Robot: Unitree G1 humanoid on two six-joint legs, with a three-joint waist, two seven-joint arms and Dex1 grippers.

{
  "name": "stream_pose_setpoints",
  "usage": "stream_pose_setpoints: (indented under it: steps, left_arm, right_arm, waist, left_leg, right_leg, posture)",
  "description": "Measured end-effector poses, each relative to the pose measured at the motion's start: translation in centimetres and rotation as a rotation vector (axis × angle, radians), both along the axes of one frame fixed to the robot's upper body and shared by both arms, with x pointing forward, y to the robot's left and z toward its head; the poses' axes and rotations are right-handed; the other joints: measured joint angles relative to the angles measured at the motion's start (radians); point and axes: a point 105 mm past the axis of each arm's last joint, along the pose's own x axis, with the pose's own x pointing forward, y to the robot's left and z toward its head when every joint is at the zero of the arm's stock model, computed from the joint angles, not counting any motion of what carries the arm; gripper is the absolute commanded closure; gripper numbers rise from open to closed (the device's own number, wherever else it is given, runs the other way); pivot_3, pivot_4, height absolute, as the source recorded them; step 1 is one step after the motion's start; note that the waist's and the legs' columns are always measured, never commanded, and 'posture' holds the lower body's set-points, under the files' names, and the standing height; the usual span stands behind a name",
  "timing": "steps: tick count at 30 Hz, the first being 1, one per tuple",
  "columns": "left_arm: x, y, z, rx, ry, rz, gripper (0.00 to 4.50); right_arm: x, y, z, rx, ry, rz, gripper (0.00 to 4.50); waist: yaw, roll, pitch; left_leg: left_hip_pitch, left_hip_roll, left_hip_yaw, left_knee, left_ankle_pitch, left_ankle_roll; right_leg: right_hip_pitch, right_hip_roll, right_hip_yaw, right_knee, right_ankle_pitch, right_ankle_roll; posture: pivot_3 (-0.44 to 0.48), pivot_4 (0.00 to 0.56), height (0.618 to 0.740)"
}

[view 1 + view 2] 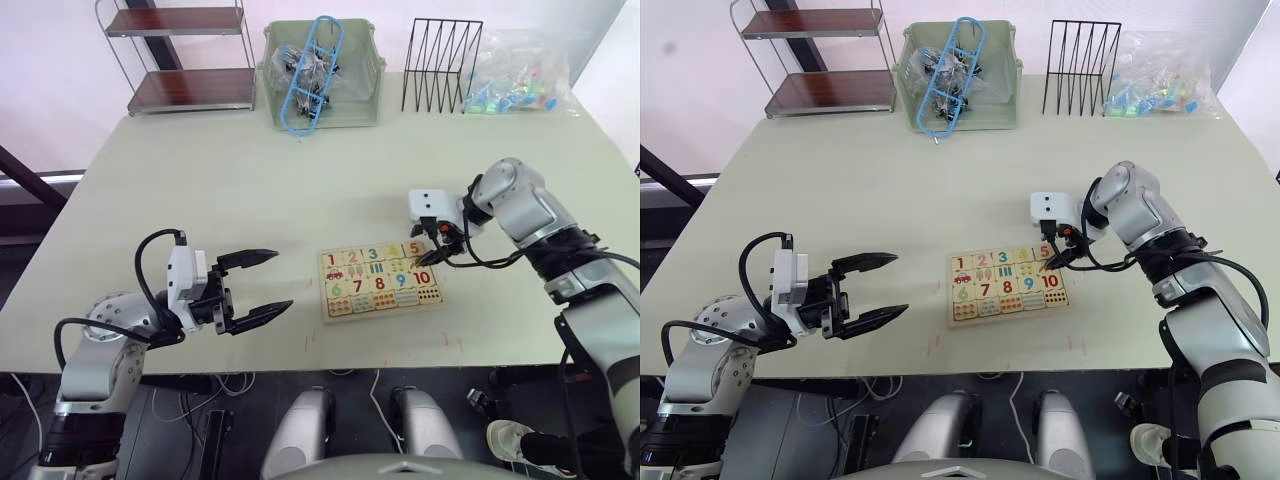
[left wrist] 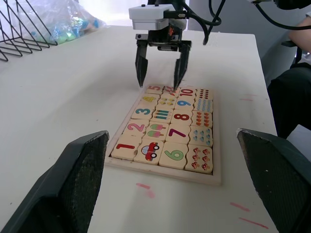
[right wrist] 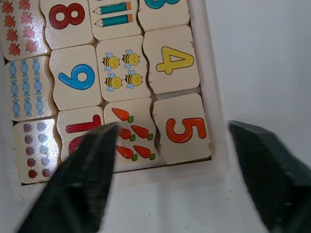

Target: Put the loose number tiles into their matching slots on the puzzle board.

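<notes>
The head views show the whole table: the board lies flat near the front edge, right of centre, with a wire shelf, a green bin, a black wire rack and a bag of coloured bits along the far edge. The right wrist view adds what those cannot resolve: the 5 tile sits in the corner slot beside the 4 tile, slightly skewed, with a thin gap along the 4; whether it is fully seated is hard to tell. The carrot tile touches it on the other side. The left wrist view shows the board lengthwise, with 1, 2, 3, then 4 and 5 filling one row, picture tiles next, then 6 to 10 and dot tiles.

The right arm reaches in from the right, elbow bent, wrist turned down over the board's far right corner. The right gripper hangs there with fingers spread and empty, tips just above the 5 end of the board. The left arm rests low at the near left, forearm level; the left gripper points toward the board, well apart from it, fingers wide and empty.
</notes>
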Motion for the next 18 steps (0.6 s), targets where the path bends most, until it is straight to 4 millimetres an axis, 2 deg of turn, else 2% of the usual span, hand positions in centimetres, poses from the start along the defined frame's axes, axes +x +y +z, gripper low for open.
stream_pose_setpoints:
  steps: [7,11,14,18]
  left_arm:
    - [0.1,-0.1,0.1,-0.005,-0.006,-0.002,0.00]
    - [0.3,-0.2,0.4,-0.008,-0.017,-0.006,0.00]
    - [0.4,-0.2,0.4,-0.009,-0.018,-0.005,0.00]
    - [0.3,-0.2,0.4,-0.009,-0.016,-0.009,0.00]
  right_arm:
    - [0.1,-0.6,0.2,-0.005,-0.005,-0.017,0.07]
    - [0.2,-0.9,1.2,0.030,-0.029,-0.034,0.07]
    - [0.4,-0.9,1.9,0.086,-0.035,-0.069,0.83]
    - [0.7,-1.0,2.6,0.183,-0.055,-0.119,2.67]
  waist:
    - [0.001,0.000,0.000]
    - [0.001,0.000,0.000]
    - [0.001,0.000,0.000]
    - [0.001,0.000,0.000]
  left_leg:
    - [0.000,0.000,0.000,0.000,0.000,0.000]
    - [0.000,0.000,0.000,0.000,0.000,0.000]
    - [0.000,0.000,0.000,0.000,0.000,0.000]
    - [0.000,0.000,0.000,0.000,0.000,0.000]
  right_leg:
    - [0.000,0.000,0.000,0.000,0.000,0.000]
    - [0.000,0.000,0.000,0.000,0.000,0.000]
    - [0.000,0.000,0.000,0.000,0.000,0.000]
    - [0.000,0.000,0.000,0.000,0.000,0.000]
  posture:
    - [0.000,0.150,0.739]
    - [0.000,0.150,0.739]
    - [0.000,0.150,0.739]
    - [0.000,0.150,0.739]
